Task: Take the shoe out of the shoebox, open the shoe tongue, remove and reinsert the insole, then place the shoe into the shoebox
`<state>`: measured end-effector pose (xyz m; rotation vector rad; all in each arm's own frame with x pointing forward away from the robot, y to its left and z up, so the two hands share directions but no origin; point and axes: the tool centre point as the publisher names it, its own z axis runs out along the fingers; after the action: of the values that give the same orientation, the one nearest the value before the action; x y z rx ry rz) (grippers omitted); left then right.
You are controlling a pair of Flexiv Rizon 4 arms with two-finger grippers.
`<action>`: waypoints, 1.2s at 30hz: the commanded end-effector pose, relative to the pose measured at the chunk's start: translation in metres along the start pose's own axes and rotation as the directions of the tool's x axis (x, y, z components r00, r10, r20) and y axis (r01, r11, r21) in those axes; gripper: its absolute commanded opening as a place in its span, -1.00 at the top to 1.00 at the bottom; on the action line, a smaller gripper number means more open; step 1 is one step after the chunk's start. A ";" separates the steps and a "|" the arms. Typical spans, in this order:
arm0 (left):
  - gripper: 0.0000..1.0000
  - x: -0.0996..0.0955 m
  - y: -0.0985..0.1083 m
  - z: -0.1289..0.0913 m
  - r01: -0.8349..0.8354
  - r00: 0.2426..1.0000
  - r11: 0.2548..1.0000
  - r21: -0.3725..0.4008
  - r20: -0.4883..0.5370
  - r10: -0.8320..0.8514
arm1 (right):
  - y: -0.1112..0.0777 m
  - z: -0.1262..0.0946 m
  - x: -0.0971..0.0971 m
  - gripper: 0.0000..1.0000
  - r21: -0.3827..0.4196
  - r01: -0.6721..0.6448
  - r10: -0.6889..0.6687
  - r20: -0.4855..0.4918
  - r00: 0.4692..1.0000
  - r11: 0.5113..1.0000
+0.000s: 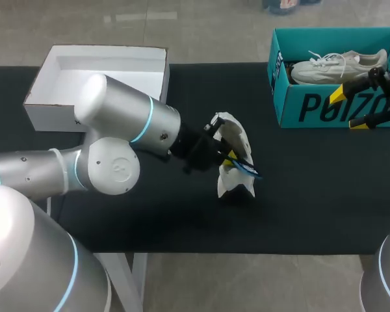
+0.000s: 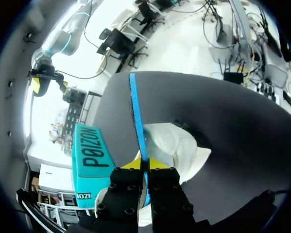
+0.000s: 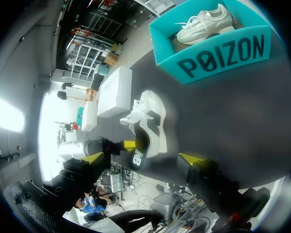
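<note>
The left gripper (image 2: 145, 165) pinched the thin blue insole (image 2: 136, 111) between its yellow tips, just above the white lace-up shoe (image 1: 237, 140) on the black table (image 1: 312, 182). The right gripper (image 3: 141, 158) hung spread wide beside the teal shoebox (image 1: 325, 107), where a second shoe (image 1: 338, 65) lay.

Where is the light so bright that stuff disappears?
Right wrist view: white glare off the table, past the white box, wipes everything out there. Left wrist view: the floor beyond the table glows pale, but the shoe still shows clearly. Head view: even light, no glare on the black table.
</note>
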<state>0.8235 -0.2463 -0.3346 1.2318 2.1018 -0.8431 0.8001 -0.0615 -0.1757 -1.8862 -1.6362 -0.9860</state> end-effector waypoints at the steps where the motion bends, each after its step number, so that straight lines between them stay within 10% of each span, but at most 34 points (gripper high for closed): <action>1: 1.00 0.002 0.007 0.008 -0.019 1.000 1.000 -0.019 -0.004 0.019 | 0.000 0.001 0.000 -1.00 0.000 -0.001 0.001 0.002 1.000 1.000; 18: 1.00 0.002 0.042 0.017 -0.011 1.000 0.982 -0.190 -0.009 0.009 | 0.000 0.001 0.000 -1.00 0.000 -0.001 0.001 0.002 1.000 1.000; 19: 0.92 0.001 0.039 0.013 -0.003 1.000 0.983 -0.184 0.000 0.003 | 0.000 0.001 0.000 -1.00 0.000 -0.001 0.001 0.002 1.000 1.000; 20: 0.29 -0.001 0.035 0.009 0.007 1.000 0.986 -0.167 0.005 -0.007 | 0.000 0.001 0.000 -1.00 0.000 -0.001 0.001 0.002 1.000 1.000; 21: 0.10 -0.001 0.032 0.006 0.002 1.000 0.987 -0.162 0.012 0.000 | 0.000 0.001 0.000 -1.00 0.000 -0.001 0.001 0.002 1.000 1.000; 29: 0.41 0.001 0.004 -0.003 -0.022 0.999 0.996 -0.084 0.026 0.024 | 0.000 0.001 0.000 -1.00 0.000 -0.001 0.001 0.002 1.000 1.000; 31: 1.00 0.001 0.001 -0.001 -0.025 0.999 0.997 -0.071 0.028 0.027 | 0.000 0.001 0.000 -1.00 0.000 -0.001 0.001 0.002 1.000 1.000; 36: 1.00 0.001 0.008 0.008 -0.026 0.998 0.995 -0.094 0.053 0.031 | 0.000 0.001 0.000 -1.00 0.000 -0.001 0.001 0.002 1.000 1.000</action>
<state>0.8266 -0.2460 -0.3331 1.1898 2.0695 -0.7434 0.8001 -0.0615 -0.1757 -1.8861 -1.6363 -0.9860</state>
